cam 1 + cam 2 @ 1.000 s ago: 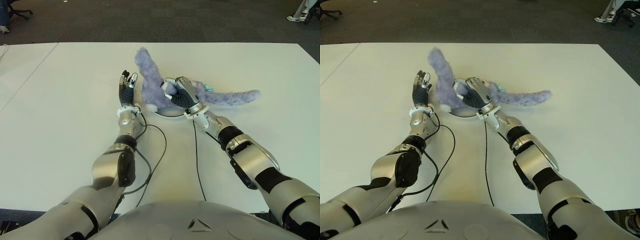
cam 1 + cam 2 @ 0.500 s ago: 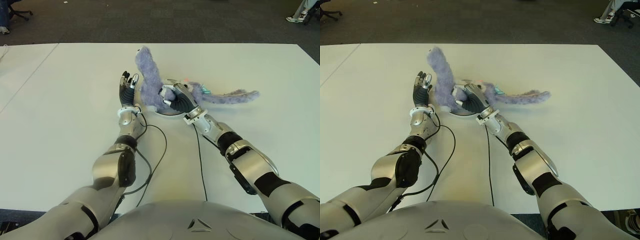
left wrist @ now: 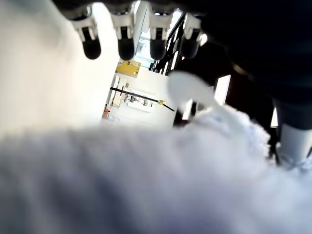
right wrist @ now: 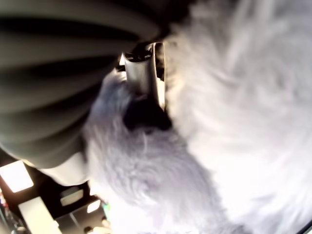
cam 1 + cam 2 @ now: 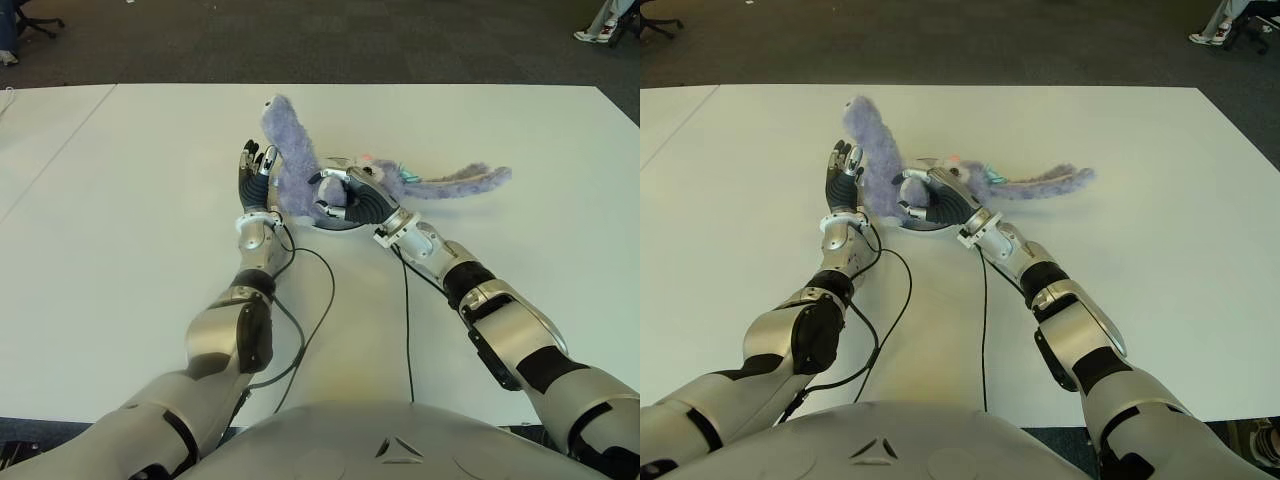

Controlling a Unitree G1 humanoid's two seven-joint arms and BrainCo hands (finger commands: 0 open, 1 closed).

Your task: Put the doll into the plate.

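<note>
Right hand [image 5: 355, 195] has its fingers curled around a small rounded paw of the fuzzy lavender plush doll [image 5: 290, 165], pressing it down over the small round white plate [image 5: 340, 224], centre of frame in the eye views. Right wrist view confirms it: fingers wrapped in fur. Doll's body sits on the plate, mostly covering it; only the near rim shows. One long limb sticks up toward upper left, another trails right across the white tabletop [image 5: 150, 200], well off the plate.

Left hand [image 5: 254, 175] stands just left of the doll, fingers straight and spread, holding nothing, palm facing the fur. Looks like it's there as a backstop so the floppy doll doesn't slide off that side.

My read: placement mostly done, grip not yet let go. Risk: the trailing limb drags the body off the plate on release.
</note>
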